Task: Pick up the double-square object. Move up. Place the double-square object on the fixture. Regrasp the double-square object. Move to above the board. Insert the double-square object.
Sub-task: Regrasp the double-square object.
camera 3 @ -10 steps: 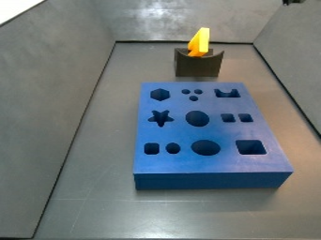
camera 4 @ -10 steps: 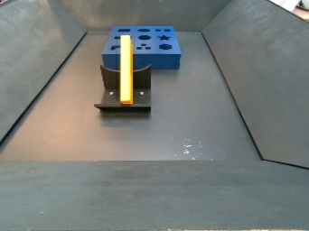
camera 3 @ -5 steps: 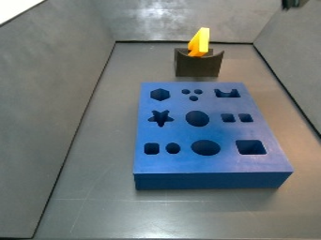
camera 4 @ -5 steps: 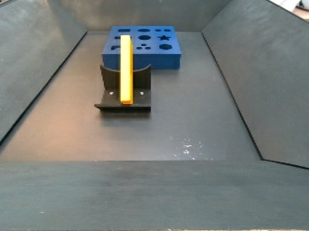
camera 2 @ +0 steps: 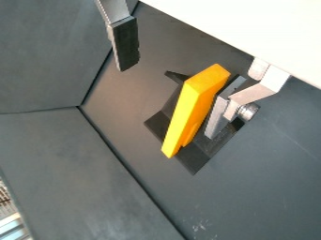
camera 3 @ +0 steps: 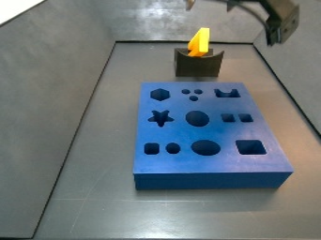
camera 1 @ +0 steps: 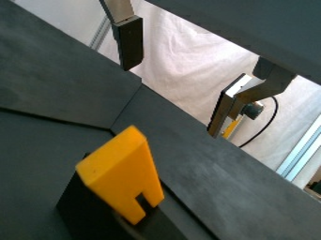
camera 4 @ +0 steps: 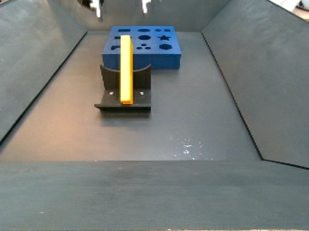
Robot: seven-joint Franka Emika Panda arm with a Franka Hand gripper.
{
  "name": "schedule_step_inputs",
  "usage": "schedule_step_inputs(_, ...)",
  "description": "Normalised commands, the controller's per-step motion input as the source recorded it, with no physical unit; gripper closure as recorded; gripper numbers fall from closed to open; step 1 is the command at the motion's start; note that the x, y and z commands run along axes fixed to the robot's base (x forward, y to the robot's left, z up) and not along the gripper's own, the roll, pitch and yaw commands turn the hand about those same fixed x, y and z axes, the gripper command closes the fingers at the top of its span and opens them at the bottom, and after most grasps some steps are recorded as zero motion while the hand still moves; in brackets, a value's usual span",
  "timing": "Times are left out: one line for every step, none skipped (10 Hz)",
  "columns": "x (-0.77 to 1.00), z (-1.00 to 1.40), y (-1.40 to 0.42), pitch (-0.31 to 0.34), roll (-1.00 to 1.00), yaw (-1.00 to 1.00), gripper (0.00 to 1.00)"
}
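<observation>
Orange-yellow double-square object rests on the fixture; my gripper hangs above, empty, fingers spread. Off-centre regrasp could tip it.

The yellow double-square object lies along the dark fixture — blue board behind, claw above.

a big dark grey tray with slanted walls lies all around, and its floor has a few small shiny specks near the front in a side view. past the tray's edge in a wrist view there is a white cloth, with a thin black cable hanging in front of it. the gripper is up high over the far end of the tray, its two sides spread apart.
</observation>
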Motion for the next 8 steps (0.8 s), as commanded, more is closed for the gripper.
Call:
schedule_step_inputs(0.08, -1.00, 0.03, -0.093, 0.08, 0.02, 0.00)
schedule_step_inputs(0.08, -1.00, 0.02, -0.092, 0.07, 0.00, 0.00)
schedule_step_inputs(0.09, -1.00, 0.02, -0.078, 0.07, -0.02, 0.00)
schedule_step_inputs(0.09, -1.00, 0.02, -0.065, 0.07, -0.03, 0.00)
schedule_step_inputs(0.08, -0.85, 0.01, -0.046, 0.06, -0.03, 0.00)
schedule_step_inputs(0.08, -0.72, 0.01, -0.029, 0.07, -0.03, 0.00)
schedule_step_inputs(0.07, -0.55, 0.00, -0.011, 0.07, -0.02, 0.00)
schedule_step_inputs(0.07, -0.47, 0.00, -0.004, 0.06, -0.02, 0.00)
